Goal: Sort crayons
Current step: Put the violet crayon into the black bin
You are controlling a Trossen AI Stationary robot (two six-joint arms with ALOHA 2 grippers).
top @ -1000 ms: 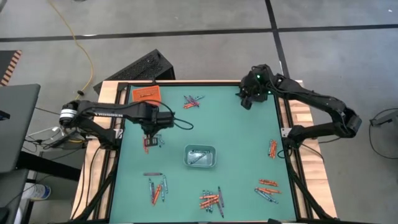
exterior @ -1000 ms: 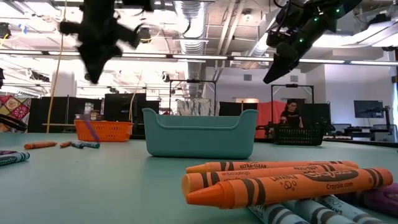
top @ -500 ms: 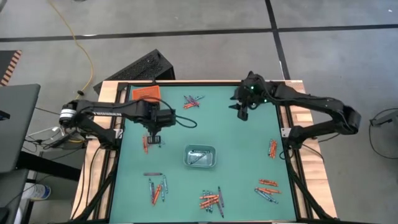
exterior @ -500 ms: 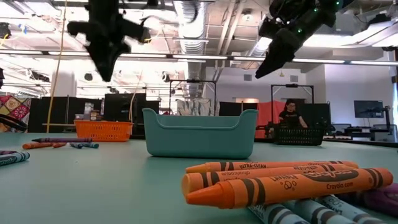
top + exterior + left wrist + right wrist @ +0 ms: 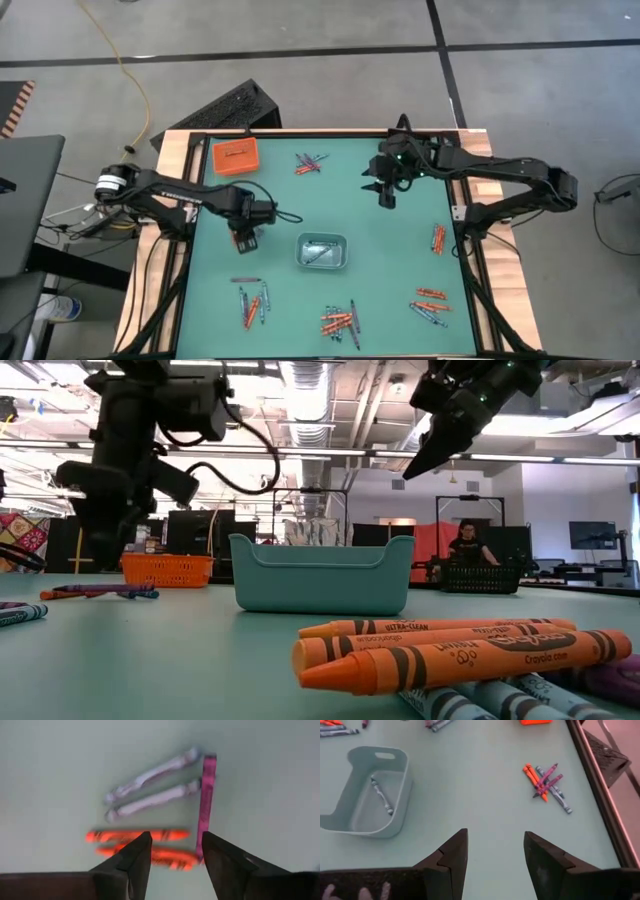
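Left gripper (image 5: 172, 851) hangs low over the mat, jaws parted with nothing between them; just past its fingertips lie two orange crayons (image 5: 137, 835), two grey-blue ones (image 5: 150, 770) and a pink one (image 5: 207, 802). Right gripper (image 5: 492, 851) is up in the air, jaws wide and empty, with the grey tray (image 5: 350, 822) off ahead to one side

grey floor (image 5: 320, 60), ceiling ducts (image 5: 320, 380)

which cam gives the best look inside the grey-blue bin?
Right wrist view: it looks down into the grey-blue bin and shows one crayon lying inside. The high view shows the bin from above, contents small. The low view shows only its side wall. The left wrist view misses it.
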